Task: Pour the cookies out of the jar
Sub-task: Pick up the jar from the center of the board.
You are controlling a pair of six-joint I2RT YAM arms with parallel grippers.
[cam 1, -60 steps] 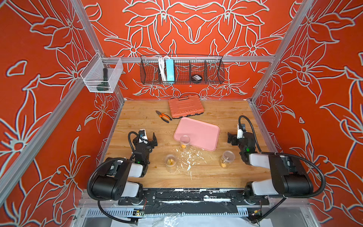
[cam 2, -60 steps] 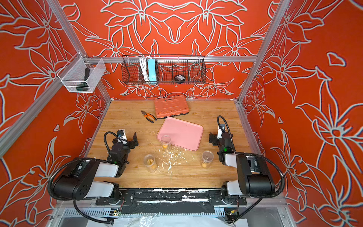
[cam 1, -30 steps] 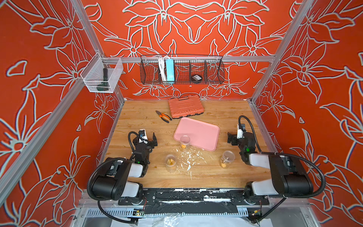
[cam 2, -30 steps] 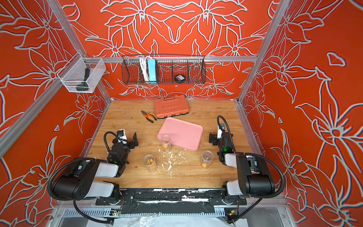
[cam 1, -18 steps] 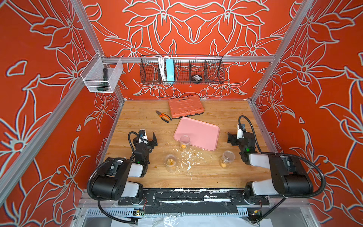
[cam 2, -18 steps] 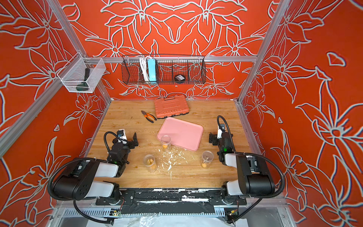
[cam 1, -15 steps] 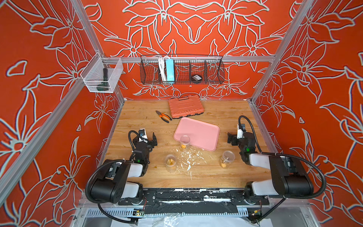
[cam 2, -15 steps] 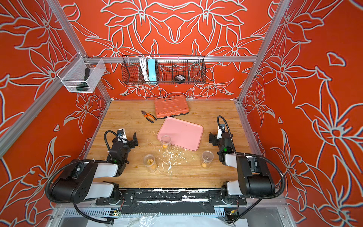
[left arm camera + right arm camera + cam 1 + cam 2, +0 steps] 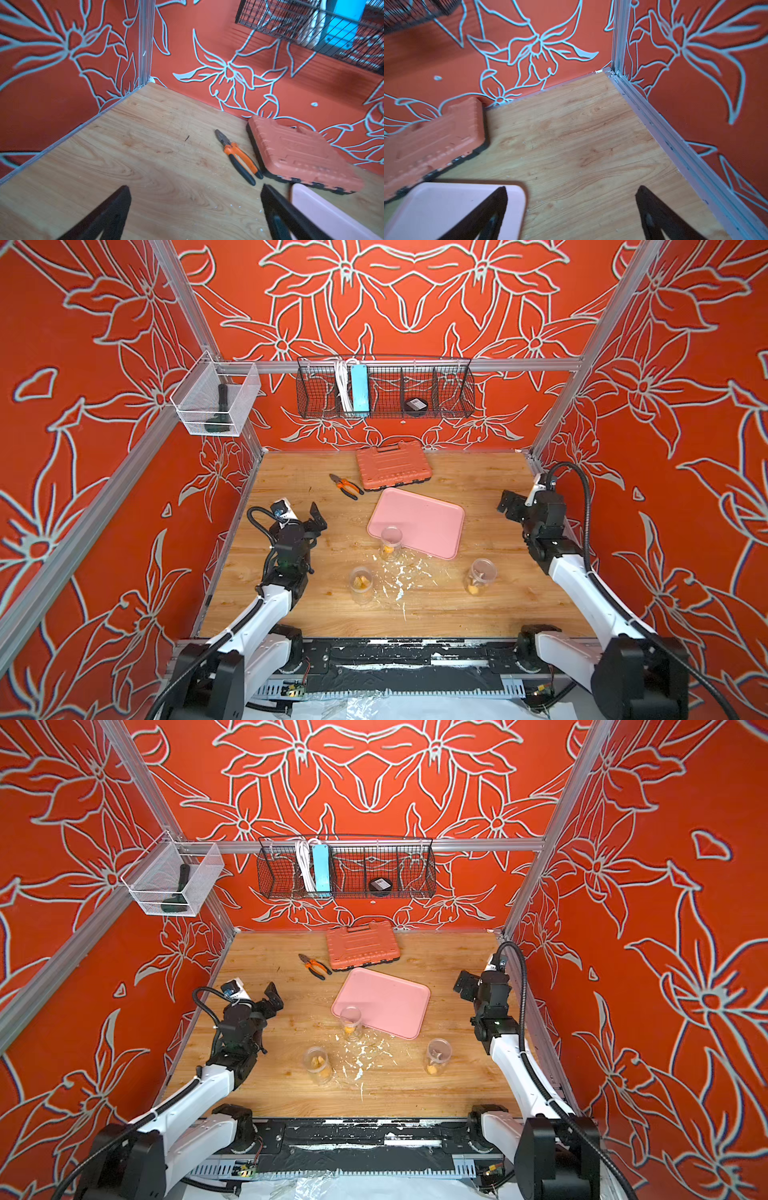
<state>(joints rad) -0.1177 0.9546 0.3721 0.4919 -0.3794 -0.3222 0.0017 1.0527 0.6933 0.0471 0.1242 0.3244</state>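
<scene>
Left gripper [image 9: 195,188] and right gripper [image 9: 571,188] both hang empty with jaws spread wide above the wooden table [image 9: 478,481]. Compared with half a second ago, each arm's elbow sits lower in both top views and the right gripper has shifted toward the back wall; the jars have not moved. The cookies [image 9: 387,551] lie inside three upright clear jars, seen only in the top views: the middle jar [image 9: 390,533] at the pink tray's [image 9: 432,518] near corner, the left jar [image 9: 360,574] and the right jar [image 9: 482,568], with white crumbs [image 9: 399,572] between them. Only the left wrist view shows the pliers [image 9: 239,158] close up beside the orange case [image 9: 301,153]; the right wrist view shows case and tray alone
</scene>
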